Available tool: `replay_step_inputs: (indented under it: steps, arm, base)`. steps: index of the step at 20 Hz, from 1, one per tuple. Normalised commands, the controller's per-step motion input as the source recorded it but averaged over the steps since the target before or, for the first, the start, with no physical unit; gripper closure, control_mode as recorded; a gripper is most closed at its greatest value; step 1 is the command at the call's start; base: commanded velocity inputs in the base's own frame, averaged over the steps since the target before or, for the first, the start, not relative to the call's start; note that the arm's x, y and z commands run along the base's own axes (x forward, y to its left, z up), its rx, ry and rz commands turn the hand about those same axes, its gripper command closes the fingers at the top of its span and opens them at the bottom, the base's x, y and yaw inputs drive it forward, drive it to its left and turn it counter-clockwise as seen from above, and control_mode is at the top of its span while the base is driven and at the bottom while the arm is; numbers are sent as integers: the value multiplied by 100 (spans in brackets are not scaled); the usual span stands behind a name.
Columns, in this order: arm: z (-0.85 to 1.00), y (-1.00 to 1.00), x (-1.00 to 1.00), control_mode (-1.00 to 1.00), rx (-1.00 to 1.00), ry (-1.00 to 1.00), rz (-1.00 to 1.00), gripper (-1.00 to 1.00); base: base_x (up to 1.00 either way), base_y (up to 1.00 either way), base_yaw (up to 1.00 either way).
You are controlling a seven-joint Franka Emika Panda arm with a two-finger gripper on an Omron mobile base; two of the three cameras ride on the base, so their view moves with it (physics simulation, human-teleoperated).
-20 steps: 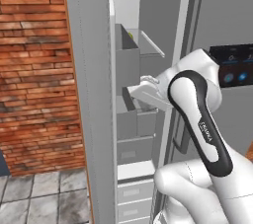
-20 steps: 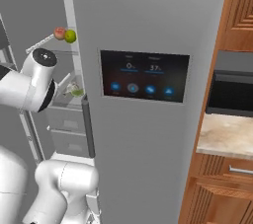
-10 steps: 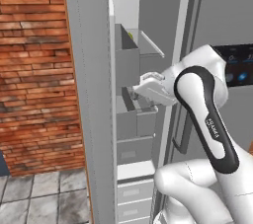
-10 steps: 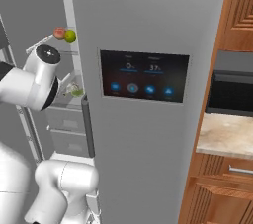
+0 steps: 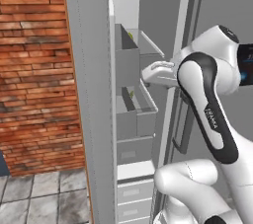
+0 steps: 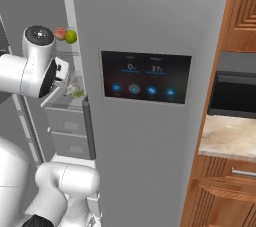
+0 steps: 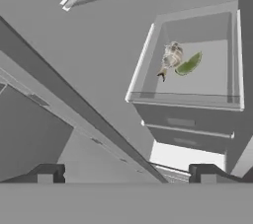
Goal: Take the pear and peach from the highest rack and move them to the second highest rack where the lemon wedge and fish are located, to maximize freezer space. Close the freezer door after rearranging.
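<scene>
While its forearm reads "FRANKA", the arm (image 5: 207, 99) reaches into the freezer (image 5: 143, 45).

I see the freezer door (image 5: 89, 94) standing open on my left, with a brick wall (image 5: 34, 70) behind it. Inside the freezer there is a top rack (image 5: 148, 44) with a small green bit (image 5: 131, 34) peeking over its edge. Below it sits the second rack (image 5: 143, 104), and a little green thing (image 5: 131, 93) shows there too. My white arm (image 5: 207, 99) reaches in from the right, between the two racks. Drawers (image 5: 133, 188) sit lower down.
</scene>
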Motion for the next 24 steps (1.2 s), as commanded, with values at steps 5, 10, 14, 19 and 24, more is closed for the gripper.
replay_step_inputs:
  steps: [5,10,14,19,24]
  arm:
    - [20,0,42,-100,-13,-14,-3,-100]
    - [22,-7,62,-100,-5,-7,-1,-100]
    - [14,-6,68,-100,0,0,0,-100]
    - [15,2,58,-100,1,-7,-5,-100]
    - [16,12,51,-100,0,-12,-14,-100]
  base:
    - [0,0,0]
    - [0,0,0]
    - [0,0,0]
    - [0,0,0]
    - [0,0,0]
